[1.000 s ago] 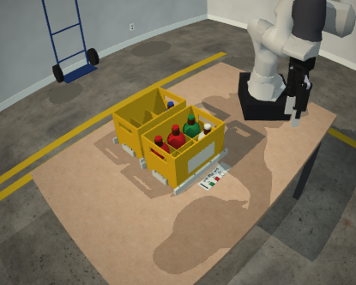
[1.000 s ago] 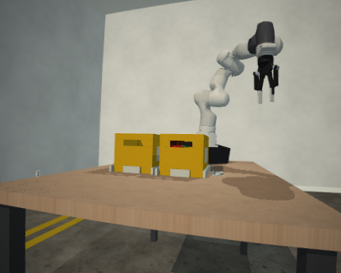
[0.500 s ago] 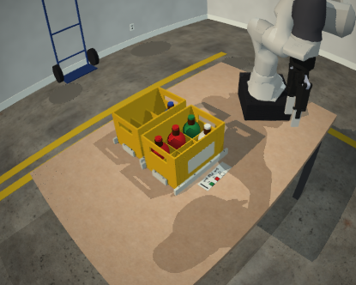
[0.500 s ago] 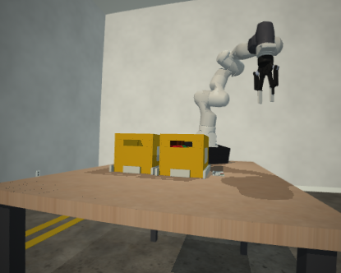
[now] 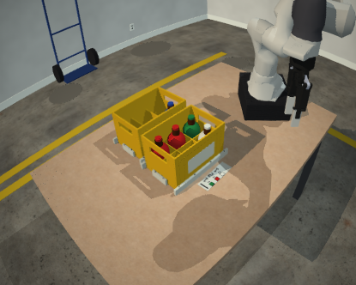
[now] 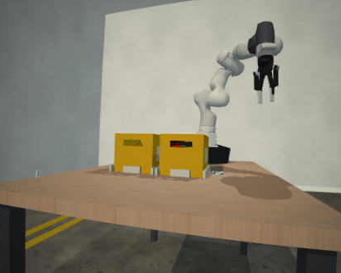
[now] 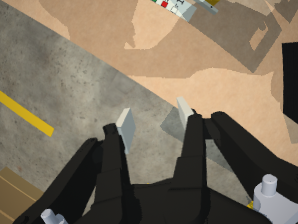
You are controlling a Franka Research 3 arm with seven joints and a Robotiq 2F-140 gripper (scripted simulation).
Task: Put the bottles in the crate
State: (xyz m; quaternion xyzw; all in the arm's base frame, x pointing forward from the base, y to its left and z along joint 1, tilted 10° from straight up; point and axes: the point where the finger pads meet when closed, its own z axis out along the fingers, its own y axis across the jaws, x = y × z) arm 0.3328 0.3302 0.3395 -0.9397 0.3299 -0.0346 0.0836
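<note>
The near yellow crate (image 5: pixel 159 165) (image 6: pixel 183 160) stands level and holds a green bottle (image 5: pixel 191 130), a red bottle (image 5: pixel 176 138), a second red bottle and a white-capped bottle (image 5: pixel 207 127), all upright. The far yellow crate (image 5: pixel 127 139) (image 6: pixel 136 159) stands level beside it; a blue-capped bottle (image 5: pixel 171 104) shows in it, its lower part hidden. The pick list (image 5: pixel 213 177) (image 7: pixel 180 9) lies by the near crate, with green, red and white swatches; its numbers are small. My gripper (image 5: pixel 292 113) (image 6: pixel 265 98) (image 7: pixel 155 112) is partly open and empty, high up, well away from both crates.
Pale holders (image 5: pixel 159 176) (image 6: pixel 180 173) and a long rail (image 5: pixel 201 172) sit around the crate bases. The black robot base (image 5: pixel 262 108) (image 6: pixel 219 155) stands on the table's far part. In the wrist view, the table edge runs diagonally beyond the fingers, with floor (image 7: pixel 75 75) below them.
</note>
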